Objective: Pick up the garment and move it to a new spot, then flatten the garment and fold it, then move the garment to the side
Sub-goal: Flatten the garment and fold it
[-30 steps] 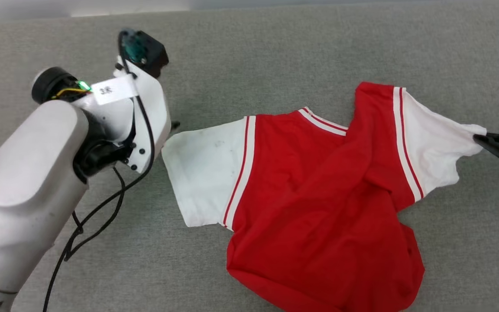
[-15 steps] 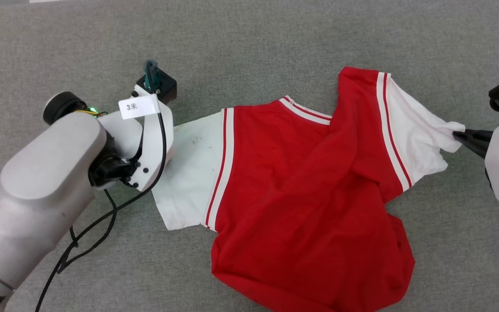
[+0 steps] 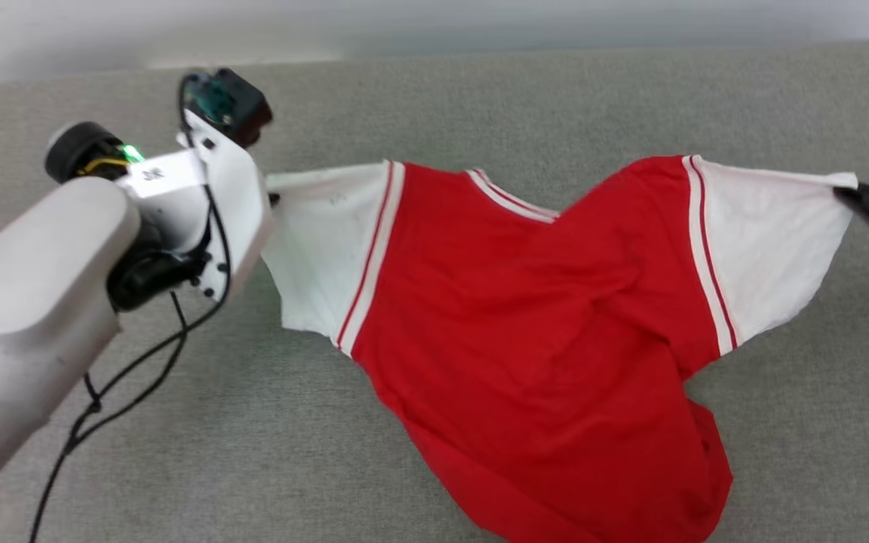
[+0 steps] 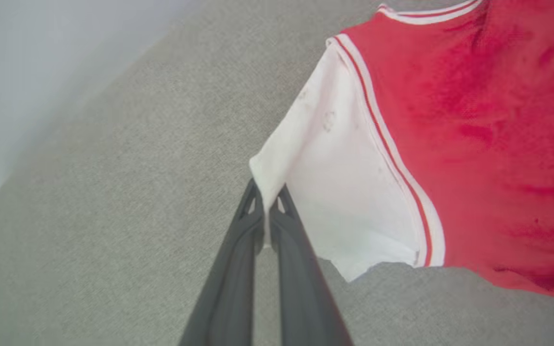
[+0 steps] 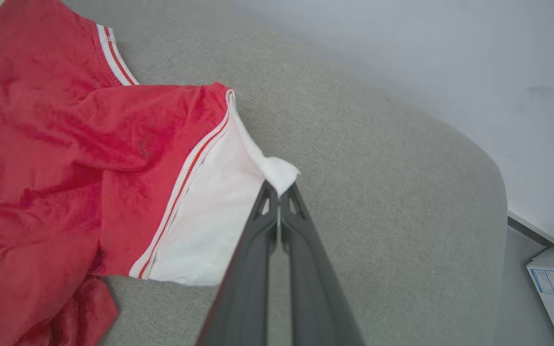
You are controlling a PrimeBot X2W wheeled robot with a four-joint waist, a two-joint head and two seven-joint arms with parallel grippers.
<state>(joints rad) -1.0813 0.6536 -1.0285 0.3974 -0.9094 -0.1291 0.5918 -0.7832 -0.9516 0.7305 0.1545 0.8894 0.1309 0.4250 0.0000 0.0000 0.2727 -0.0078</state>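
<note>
Fully closed, the left gripper (image 4: 267, 192) and right gripper (image 5: 279, 190) each clamp only a sleeve corner of the T-shirt (image 3: 540, 324); such shallow holds could slip under harder stretching.

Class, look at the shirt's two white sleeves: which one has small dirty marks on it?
The sleeve in the left tool: faint grey specks mark it, while the other sleeve, in the right tool, looks clean.

right jaws: pinching sleeve corner | garment (image 5: 56, 144): red, sleeve white
</note>
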